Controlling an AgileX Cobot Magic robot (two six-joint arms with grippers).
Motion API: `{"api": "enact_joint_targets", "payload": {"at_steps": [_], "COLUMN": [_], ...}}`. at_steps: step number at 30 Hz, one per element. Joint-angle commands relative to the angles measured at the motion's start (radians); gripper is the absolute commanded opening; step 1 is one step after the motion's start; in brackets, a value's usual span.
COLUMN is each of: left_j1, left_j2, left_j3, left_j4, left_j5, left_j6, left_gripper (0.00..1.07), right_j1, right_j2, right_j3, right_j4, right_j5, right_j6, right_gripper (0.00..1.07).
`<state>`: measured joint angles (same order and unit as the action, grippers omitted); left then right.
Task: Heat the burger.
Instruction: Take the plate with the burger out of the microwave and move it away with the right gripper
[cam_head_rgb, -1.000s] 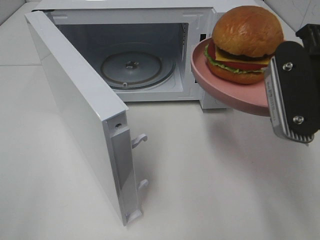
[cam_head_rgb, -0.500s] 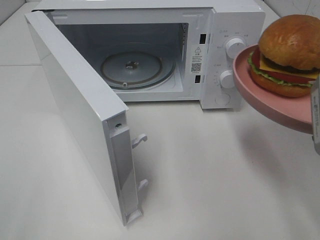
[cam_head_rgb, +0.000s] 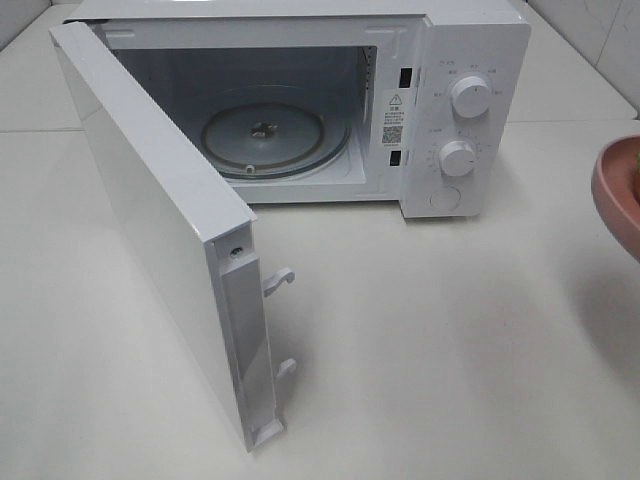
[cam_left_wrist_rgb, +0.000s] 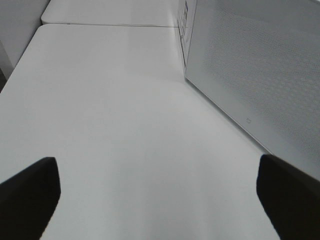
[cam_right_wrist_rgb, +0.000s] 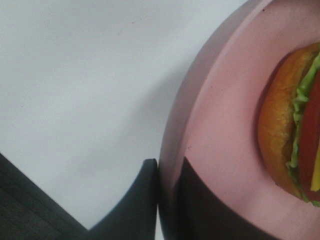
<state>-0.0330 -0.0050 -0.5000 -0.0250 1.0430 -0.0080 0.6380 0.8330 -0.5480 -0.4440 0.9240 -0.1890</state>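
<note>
A white microwave oven (cam_head_rgb: 300, 100) filled the upper middle of the exterior high frame, standing on a pale off-white table (cam_head_rgb: 450, 350). Its white hinged door (cam_head_rgb: 165, 230) stood swung wide open toward the lower left of the frame, with two small latch hooks (cam_head_rgb: 280, 280) showing on its free edge. Inside the open cavity lay a round clear glass turntable (cam_head_rgb: 265, 135). To the right of the cavity, the control panel carried two round white dials (cam_head_rgb: 470, 97), one above the other.

At the right edge of that frame, about mid-height, only a curved sliver of a round pink plate (cam_head_rgb: 615, 195) showed, held above the table and well apart from the microwave.

In the right wrist view the same plate (cam_right_wrist_rgb: 220, 145) took up the right half of the frame. On it sat the small round burger (cam_right_wrist_rgb: 295, 145) with a brown bun, a green lettuce edge and a red slice, cut off by the right edge. The right gripper (cam_right_wrist_rgb: 167, 200) was clamped on the plate's rim at the lower middle, one dark finger (cam_right_wrist_rgb: 140, 205) under the rim and the other on top.

In the left wrist view the left gripper (cam_left_wrist_rgb: 160, 200) was spread wide, its two dark fingertips (cam_left_wrist_rgb: 30, 192) in the lower corners with bare table between them, and the outer face of the microwave's open door at the upper right.
</note>
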Motion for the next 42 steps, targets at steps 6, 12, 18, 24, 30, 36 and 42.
{"api": "enact_joint_targets", "payload": {"at_steps": [6, 12, 18, 24, 30, 36, 42], "left_j1": [0.003, 0.003, 0.003, 0.003, 0.003, 0.003, 0.003], "left_j2": [-0.015, -0.015, -0.015, -0.015, -0.015, -0.015, -0.015], "left_j3": [0.001, 0.001, 0.001, 0.001, 0.001, 0.001, 0.001], "left_j4": [-0.006, -0.006, -0.006, -0.006, -0.006, -0.006, -0.006], "left_j5": [-0.008, -0.008, -0.008, -0.008, -0.008, -0.008, -0.008], "left_j6": [-0.004, -0.004, -0.004, -0.004, -0.004, -0.004, -0.004], "left_gripper": [1.0, 1.0, 1.0, 1.0, 1.0, 1.0, 1.0], "right_j1": [-0.006, -0.006, -0.008, -0.008, -0.077, -0.223, -0.313], "right_j2": [-0.007, -0.007, 0.023, 0.064, 0.064, 0.064, 0.128], "right_j3": [0.004, 0.004, 0.004, 0.004, 0.004, 0.004, 0.004], "right_j4": [-0.112, -0.15, -0.175, -0.193, -0.19, -0.191, -0.19], "right_j5": [0.005, 0.033, 0.094, 0.129, 0.127, 0.094, 0.072], "right_j6": [0.179, 0.281, 0.378, 0.481, 0.523, 0.486, 0.46], "right_gripper": [0.0, 0.0, 0.0, 0.0, 0.0, 0.0, 0.0]}}
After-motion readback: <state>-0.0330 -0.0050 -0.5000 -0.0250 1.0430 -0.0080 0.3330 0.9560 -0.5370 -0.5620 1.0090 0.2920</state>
